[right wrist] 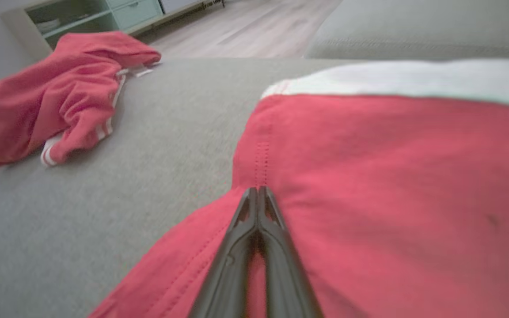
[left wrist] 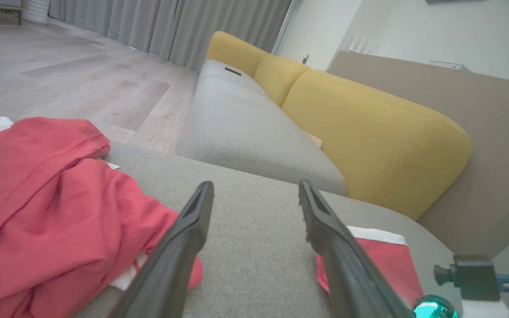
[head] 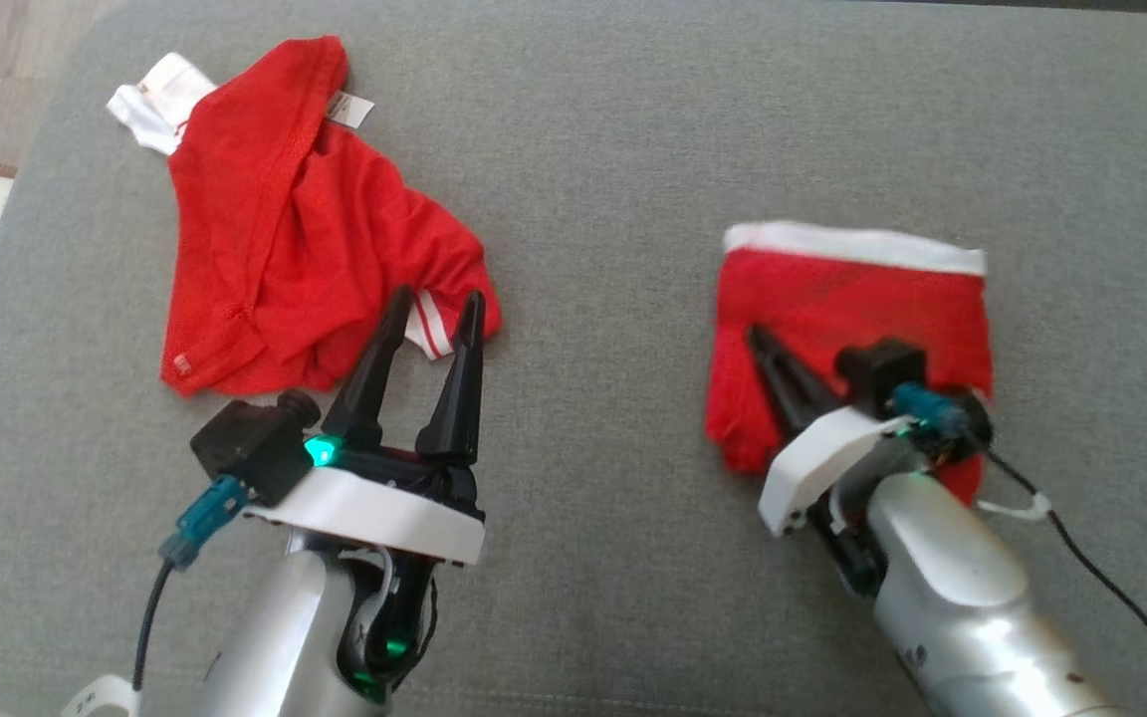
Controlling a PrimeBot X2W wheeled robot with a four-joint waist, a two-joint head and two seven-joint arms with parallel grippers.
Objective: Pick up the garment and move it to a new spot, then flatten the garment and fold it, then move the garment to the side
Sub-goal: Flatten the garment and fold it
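Well, two red pieces lay on the grey cushion (head: 593, 149) — well apart from each other. On the robot's right sat the folded red garment (head: 852, 299), squared up, its white waistband (head: 852, 247) along the far edge. The right gripper (head: 758, 339) was down on top of it, fingers pressed tight together, tips resting on the fabric beside a stitched seam (right wrist: 261, 154); whether any cloth was pinched between them, I could not tell.

Over on the left sprawled the crumpled red garment (head: 275, 229), rumpled and bunched, a white band (head: 150, 100) poking out at its far corner and a striped cuff (head: 431, 329) at its near edge. The left gripper (head: 438, 299) hung just at that near edge, jaws wide apart over the grey fabric, fingers pointing away from the robot.

The cushion itself was a woven grey, flat, rounded at its far left corner. Beyond it, in the left wrist view, ran a sofa (left wrist: 245, 128) with a grey seat and yellow backrests (left wrist: 369, 132), a brown panel (left wrist: 480, 132) behind them. A pale wooden floor (left wrist: 82, 84) stretched off to grey curtains (left wrist: 157, 26) — and in the right wrist view a pale green cabinet (right wrist: 95, 15) stood past the crumpled heap.
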